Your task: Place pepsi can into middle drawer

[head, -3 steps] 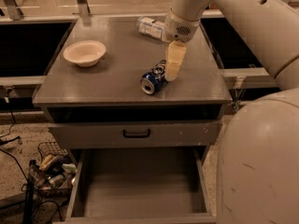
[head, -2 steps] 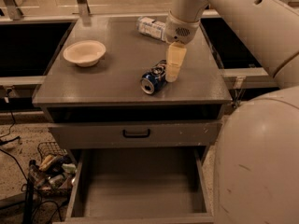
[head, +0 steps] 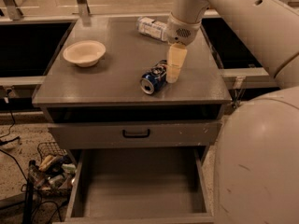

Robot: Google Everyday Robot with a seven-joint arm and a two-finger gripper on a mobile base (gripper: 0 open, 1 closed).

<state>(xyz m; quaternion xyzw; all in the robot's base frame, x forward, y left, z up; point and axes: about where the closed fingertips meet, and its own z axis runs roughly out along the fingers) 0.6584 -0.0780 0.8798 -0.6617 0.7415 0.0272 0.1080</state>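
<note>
Robot's pale base (head: 261, 167) fills the near right; beside it the middle drawer (head: 140, 190) stands pulled out, grey floor showing; above it, a shut drawer front w/ black loop handle (head: 136, 133). On the cabinet top (head: 93, 85) the pepsi can (head: 154, 77) lies on its side nr the front edge, silver end to camera; the arm (head: 224, 8) reaches in from upper right, wrist bent straight down; the gripper (head: 174, 73) hangs just right of the can, touching or nearly so; how far it's open can't be told. Farther back: cream bowl (head: 84, 53) at left; plastic bottle (head: 150, 28) on its side at rear.
</note>
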